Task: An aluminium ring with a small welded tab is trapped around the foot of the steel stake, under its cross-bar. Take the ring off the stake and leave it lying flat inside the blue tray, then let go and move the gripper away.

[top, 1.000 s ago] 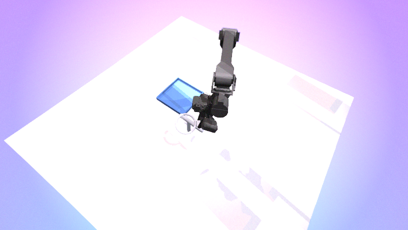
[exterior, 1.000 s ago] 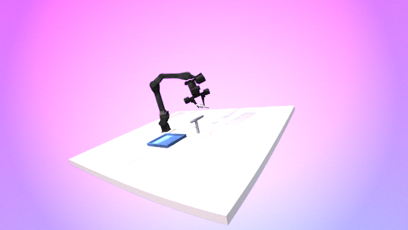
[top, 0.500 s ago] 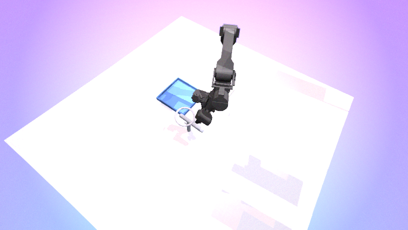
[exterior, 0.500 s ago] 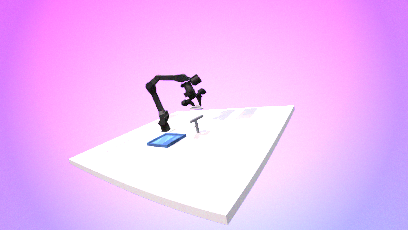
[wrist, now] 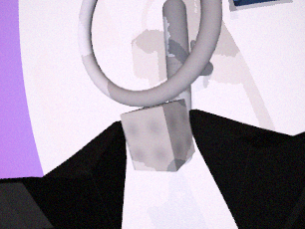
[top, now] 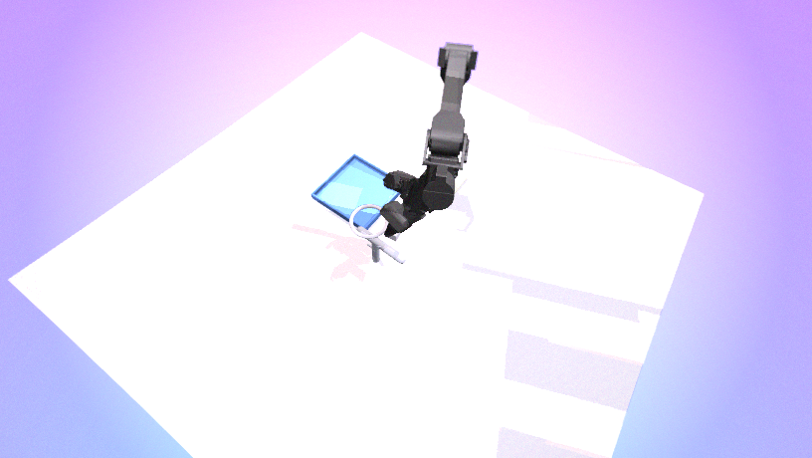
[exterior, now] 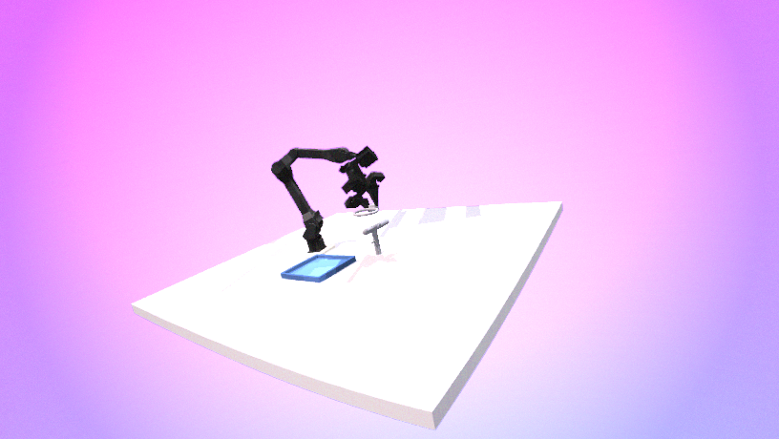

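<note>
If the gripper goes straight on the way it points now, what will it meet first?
Probably the stake's cross-bar, below the held ring, which may touch first; the depth between them is unclear.

I see the steel stake [top: 375,253] [exterior: 376,244] [wrist: 175,30] obstructing low passage right of the blue tray [top: 332,175] [exterior: 300,279] [wrist: 256,4]. Above the tray I have open air.

The ring [top: 351,223] [exterior: 355,214] [wrist: 215,25] looks like smooth, matt grey metal; the tray [top: 332,214] [exterior: 300,280] [wrist: 254,5] resembles blue plastic.
</note>
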Tool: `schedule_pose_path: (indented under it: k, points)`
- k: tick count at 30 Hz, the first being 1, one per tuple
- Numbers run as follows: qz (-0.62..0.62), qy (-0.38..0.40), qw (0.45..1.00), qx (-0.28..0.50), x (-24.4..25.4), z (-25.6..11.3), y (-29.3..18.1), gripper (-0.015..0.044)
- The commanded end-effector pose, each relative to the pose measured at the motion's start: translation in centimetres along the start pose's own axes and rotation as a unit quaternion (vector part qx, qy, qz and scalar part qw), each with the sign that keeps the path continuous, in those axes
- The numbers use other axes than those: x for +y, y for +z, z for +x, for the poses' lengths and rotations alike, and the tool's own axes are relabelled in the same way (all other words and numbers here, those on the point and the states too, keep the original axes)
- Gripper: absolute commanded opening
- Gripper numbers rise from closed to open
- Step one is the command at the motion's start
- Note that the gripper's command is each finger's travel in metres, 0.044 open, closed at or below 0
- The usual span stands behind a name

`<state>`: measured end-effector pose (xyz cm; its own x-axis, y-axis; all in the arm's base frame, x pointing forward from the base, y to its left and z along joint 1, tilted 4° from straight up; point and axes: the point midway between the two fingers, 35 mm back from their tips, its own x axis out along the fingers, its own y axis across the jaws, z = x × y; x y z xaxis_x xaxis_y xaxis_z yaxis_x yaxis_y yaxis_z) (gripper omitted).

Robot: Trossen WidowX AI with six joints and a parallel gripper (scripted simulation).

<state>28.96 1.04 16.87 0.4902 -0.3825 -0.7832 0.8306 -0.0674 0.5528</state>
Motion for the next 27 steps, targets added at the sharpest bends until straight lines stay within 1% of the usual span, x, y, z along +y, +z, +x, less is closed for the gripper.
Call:
schedule_pose_path:
  k: [1, 6, 17, 27]
  points:
    - [0.041, 0.013, 0.999, -0.004, -0.4, -0.1, 0.5, 0.0]
    - [0.035, 0.007, 0.999, -0.003, -0.6, 0.1, 0.7, 0.0]
    - [-0.06, -0.046, 0.997, 0.022, -1.4, 1.0, 1.8, 0.0]
    - [-0.147, -0.088, 0.983, 0.061, -2.3, 1.7, 2.8, 0.0]
